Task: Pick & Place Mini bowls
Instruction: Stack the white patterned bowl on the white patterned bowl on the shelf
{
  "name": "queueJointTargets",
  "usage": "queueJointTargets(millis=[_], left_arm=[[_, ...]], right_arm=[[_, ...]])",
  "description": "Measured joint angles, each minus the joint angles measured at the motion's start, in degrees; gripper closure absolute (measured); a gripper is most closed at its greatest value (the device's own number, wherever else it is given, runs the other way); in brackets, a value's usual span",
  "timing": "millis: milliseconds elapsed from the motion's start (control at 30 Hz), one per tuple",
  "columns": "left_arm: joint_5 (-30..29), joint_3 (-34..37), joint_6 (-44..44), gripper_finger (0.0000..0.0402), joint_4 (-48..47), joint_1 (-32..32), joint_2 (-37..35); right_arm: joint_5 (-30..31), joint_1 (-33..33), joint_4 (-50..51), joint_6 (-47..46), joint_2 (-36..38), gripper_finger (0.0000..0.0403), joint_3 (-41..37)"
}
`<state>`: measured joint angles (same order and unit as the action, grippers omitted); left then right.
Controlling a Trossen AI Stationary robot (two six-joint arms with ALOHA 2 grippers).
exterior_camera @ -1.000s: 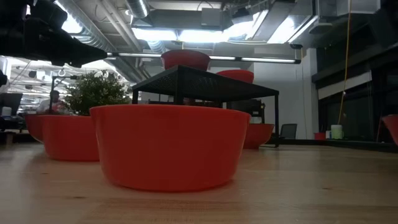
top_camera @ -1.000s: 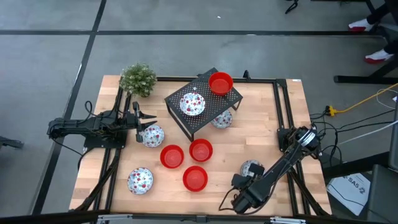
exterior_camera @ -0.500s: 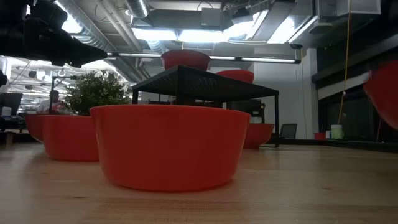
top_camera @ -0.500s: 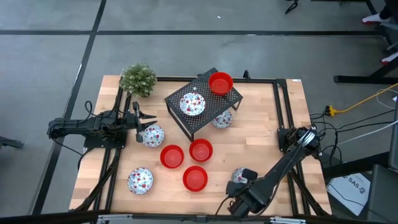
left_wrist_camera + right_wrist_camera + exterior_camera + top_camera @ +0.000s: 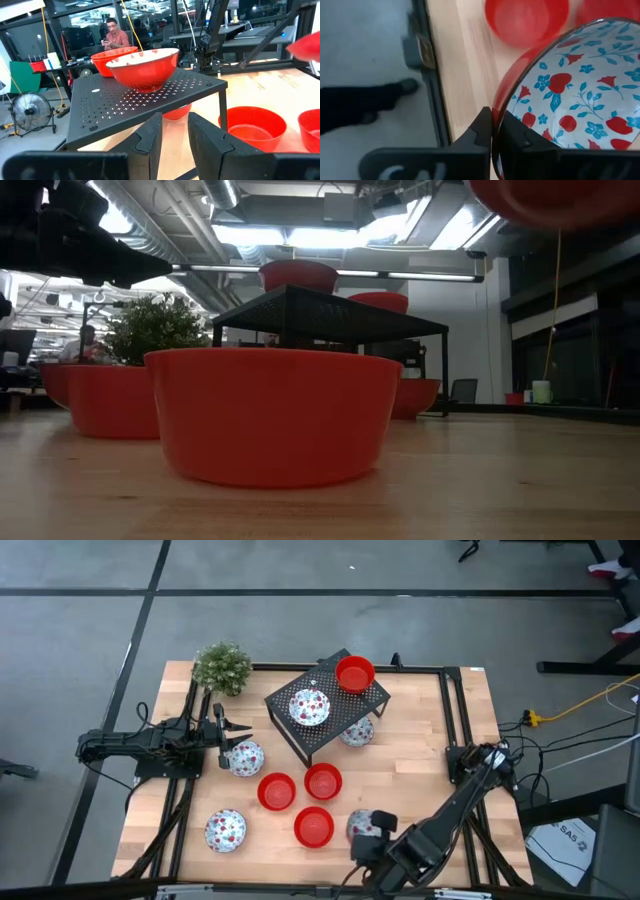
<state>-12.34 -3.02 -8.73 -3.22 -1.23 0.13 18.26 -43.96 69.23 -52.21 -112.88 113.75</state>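
Observation:
My right gripper is at the table's near edge, shut on a white printed mini bowl with a red outside; its red underside shows high in the low view. My left gripper hovers open at the table's left, beside a printed bowl. Three red bowls and two printed bowls rest on the wood. The black rack carries a red bowl and a printed one; another printed bowl sits under it. My right gripper holds the printed bowl by its rim, one finger inside the bowl and the other finger outside on the red wall. The bowl is lifted clear of the table, opening upward, over the table's near part beside a red bowl.
A small green plant stands at the far left corner. Black frame rails run along the table's sides. Bare wood lies right of the rack. A person sits in the room beyond.
My right gripper has carried the printed bowl along the near edge toward the table's left, closer to the nearest red bowl, and upward: in the low view its red underside went from the right edge to the top. The left arm kept still.

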Motion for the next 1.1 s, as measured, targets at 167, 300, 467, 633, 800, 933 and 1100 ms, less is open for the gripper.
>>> queueJointTargets(millis=[167, 300, 467, 633, 800, 933, 1100], left_arm=[[0.0, 0.0, 0.0, 0.0313, 0.0, 0.0, 0.0], [0.0, 0.0, 0.0, 0.0313, 0.0, 0.0, 0.0], [0.0, 0.0, 0.0, 0.0313, 0.0, 0.0, 0.0], [0.0, 0.0, 0.0, 0.0313, 0.0, 0.0, 0.0], [0.0, 0.0, 0.0, 0.0313, 0.0, 0.0, 0.0], [0.0, 0.0, 0.0, 0.0313, 0.0, 0.0, 0.0], [0.0, 0.0, 0.0, 0.0313, 0.0, 0.0, 0.0]], right_arm=[[3.3, 1.4, 0.1, 5.3, 0.0, 0.0391, 6.2], [4.5, 3.1, 0.0, 10.0, 0.0, 0.0391, 10.3], [4.7, 5.7, 0.0, 16.4, 0.0, 0.0391, 13.9], [4.8, 8.5, -0.2, 24.9, 0.0, 0.0391, 15.9], [4.8, 11.7, -0.2, 35.2, 0.0, 0.0391, 16.2], [4.6, 14.9, -0.2, 41.9, 0.0, 0.0391, 16.2], [4.3, 19.6, -0.9, 48.7, 0.0, 0.0391, 16.2]])
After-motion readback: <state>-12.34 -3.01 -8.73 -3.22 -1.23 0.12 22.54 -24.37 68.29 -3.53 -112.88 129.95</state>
